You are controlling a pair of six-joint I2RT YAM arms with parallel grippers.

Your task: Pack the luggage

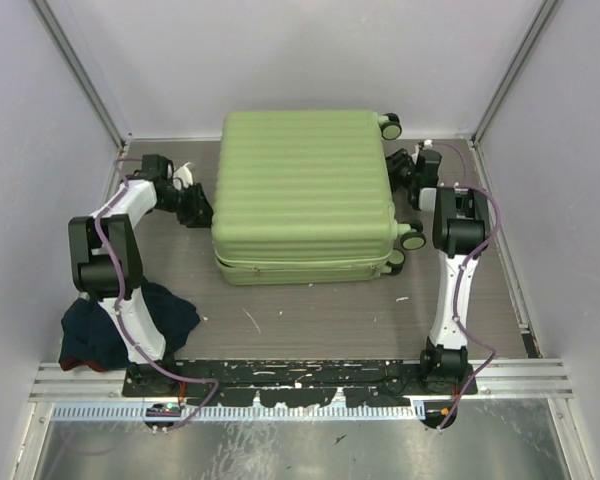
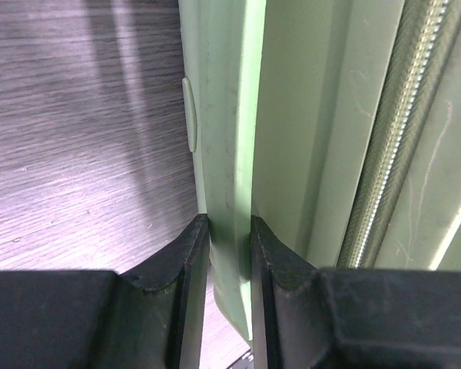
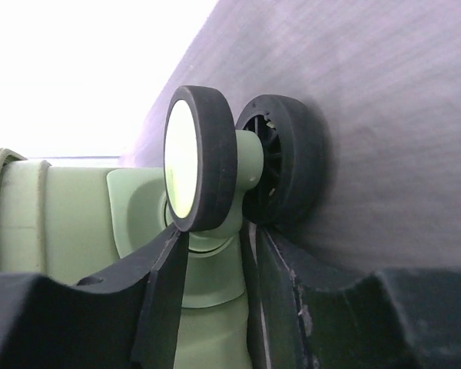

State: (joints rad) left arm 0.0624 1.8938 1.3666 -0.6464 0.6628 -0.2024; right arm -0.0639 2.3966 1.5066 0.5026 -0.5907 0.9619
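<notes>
Your left gripper [image 2: 229,238] clamps the handle of the closed luggage [image 1: 305,190]. Your right gripper [image 3: 215,261] straddles a wheel [image 3: 203,157] mount; whether it grips, I cannot tell.

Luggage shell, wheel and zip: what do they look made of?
The luggage shell looks like hard moulded plastic, matte light green, with ribs. The wheel: matte black tyre, probably rubber, on a glossy pale-green plastic hub. The zip glints silvery, possibly metal.
</notes>
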